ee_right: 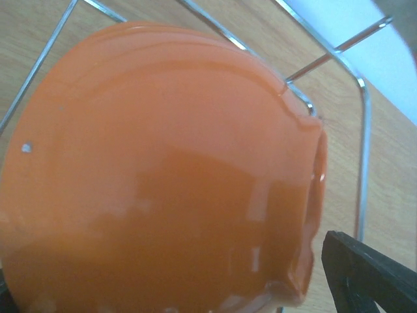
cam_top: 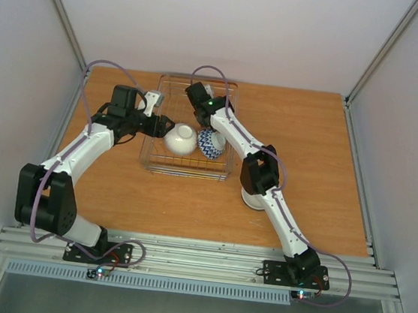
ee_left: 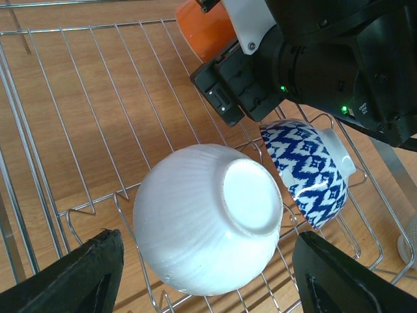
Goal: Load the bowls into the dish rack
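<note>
The silver wire dish rack [cam_top: 224,175] stands at the table's back edge, left of the middle. A plain white bowl [cam_top: 181,139] lies in it bottom-up, with a blue-white zigzag bowl [cam_top: 210,143] on its side to the right. My left gripper [cam_top: 161,127] is at the white bowl [ee_left: 208,225]. Its fingers [ee_left: 71,277] stand part open above the bowl and do not touch it. My right gripper [cam_top: 199,93] is over the rack's far part at an orange bowl [ee_right: 163,176]. One finger [ee_right: 365,274] shows a small gap from the bowl's foot. The orange bowl also shows in the left wrist view [ee_left: 205,29].
A pale bowl [cam_top: 252,199] sits on the table right of the rack, partly hidden under my right arm's elbow. The blue-white bowl [ee_left: 313,169] lies close under the right wrist. Rack wires [ee_right: 361,130] run behind the orange bowl. White walls enclose the table.
</note>
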